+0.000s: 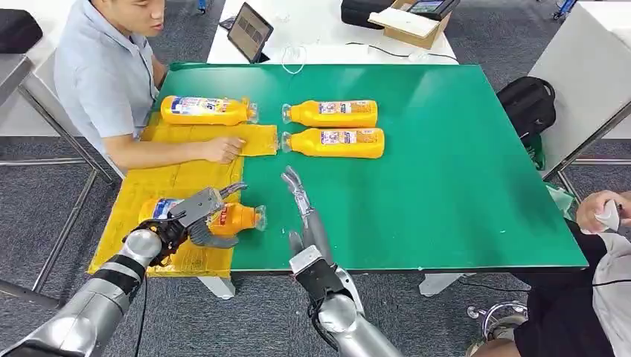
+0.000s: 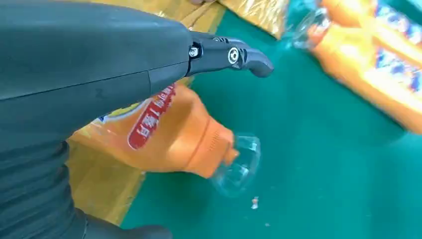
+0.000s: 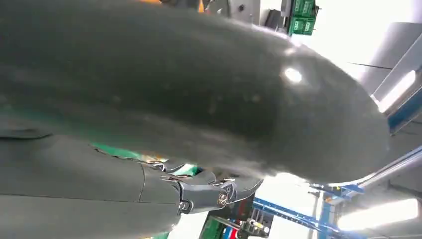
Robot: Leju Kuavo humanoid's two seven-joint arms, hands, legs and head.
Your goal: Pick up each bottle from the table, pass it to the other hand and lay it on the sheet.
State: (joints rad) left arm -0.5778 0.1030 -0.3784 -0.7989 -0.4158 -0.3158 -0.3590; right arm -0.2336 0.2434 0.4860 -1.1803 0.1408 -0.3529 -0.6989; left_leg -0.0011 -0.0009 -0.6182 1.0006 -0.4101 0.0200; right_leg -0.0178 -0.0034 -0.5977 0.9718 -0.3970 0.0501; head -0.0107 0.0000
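An orange bottle [image 1: 236,218] with a clear cap lies at the near edge of the yellow sheet [image 1: 171,181], its neck out over the green table [image 1: 446,186]. My left hand [image 1: 195,217] sits over its body, fingers straight out above it and thumb below, not closed round it. In the left wrist view the same bottle [image 2: 171,134] lies under one outstretched finger [image 2: 234,55]. My right hand [image 1: 301,202] hovers over the green surface just right of the cap, fingers stretched forward and holding nothing. Two more orange bottles [image 1: 331,113] [image 1: 335,142] lie side by side further back on the table.
Another bottle [image 1: 205,110] lies at the sheet's far end. A seated person on the left rests a hand [image 1: 223,149] on the sheet. A second person [image 1: 603,216] sits at the right edge. A tablet [image 1: 249,31] and a box [image 1: 409,26] stand on the white table behind.
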